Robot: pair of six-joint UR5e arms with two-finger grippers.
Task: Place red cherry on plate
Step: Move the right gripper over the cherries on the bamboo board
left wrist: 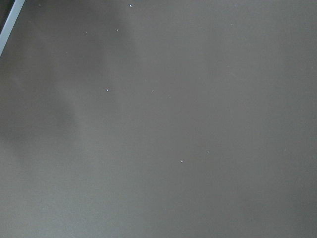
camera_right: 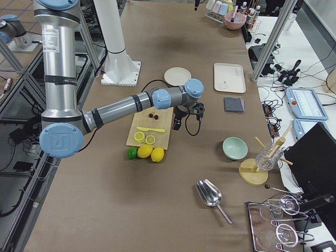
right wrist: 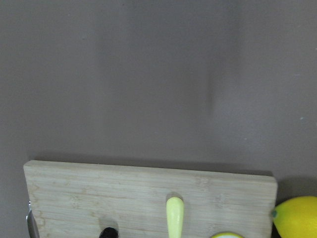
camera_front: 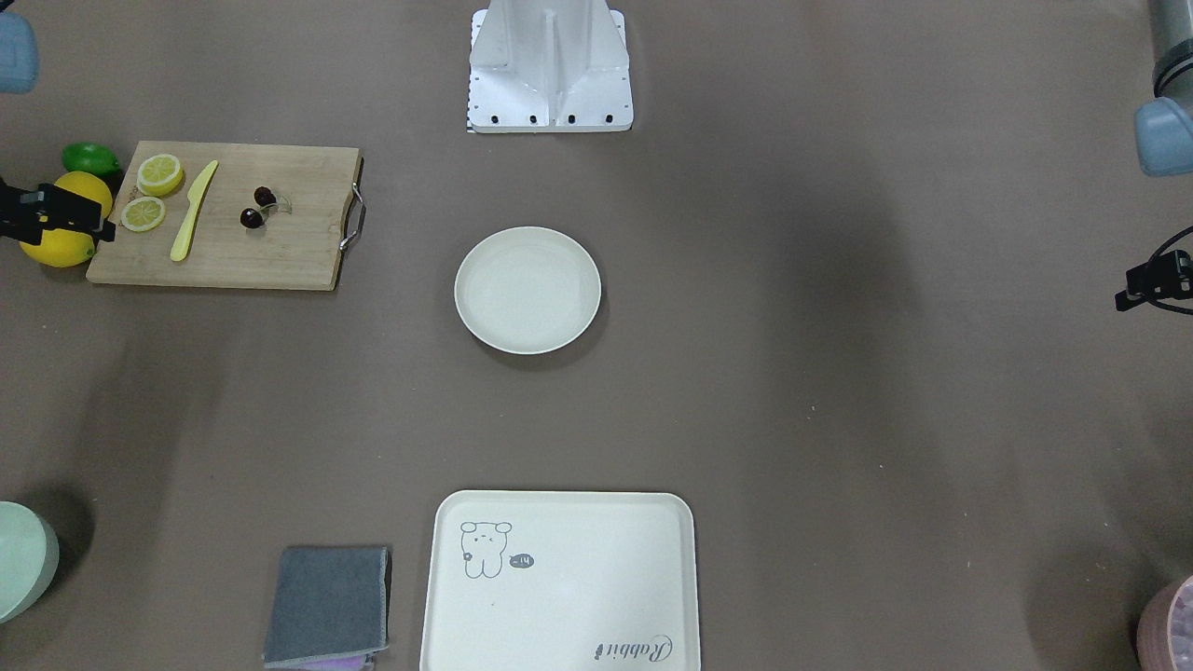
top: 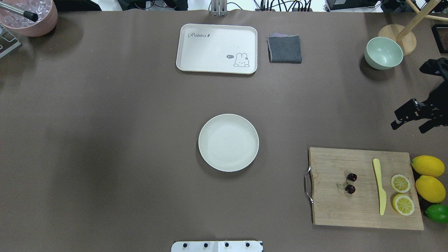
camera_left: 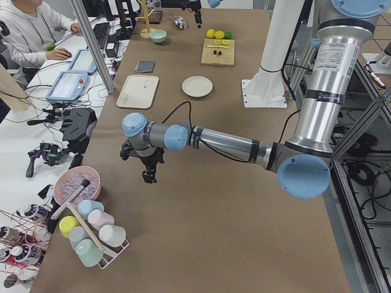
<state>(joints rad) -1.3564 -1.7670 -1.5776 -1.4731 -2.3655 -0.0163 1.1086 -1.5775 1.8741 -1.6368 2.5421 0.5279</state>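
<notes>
The red cherry [top: 350,183], two dark maroon balls on a pale stem, lies on a wooden cutting board [top: 343,210] at the table's right; it also shows in the front view as the cherry [camera_front: 258,207]. The round cream plate [top: 228,142] sits bare mid-table, well left of the board. My right gripper [top: 407,127] hovers beyond the board's far right corner, fingers spread, holding nothing. My left gripper [camera_left: 148,176] hangs over bare table at the far left; only a sliver of it [camera_front: 1142,294] reaches the front view, but it is open and holds nothing.
A yellow knife [top: 379,185], two lemon slices [top: 401,194], two lemons [top: 428,178] and a lime [top: 437,212] are on or beside the board. A cream tray [top: 210,49], grey cloth [top: 285,49], mint bowl [top: 383,52] and pink bowl [top: 31,17] line the far side.
</notes>
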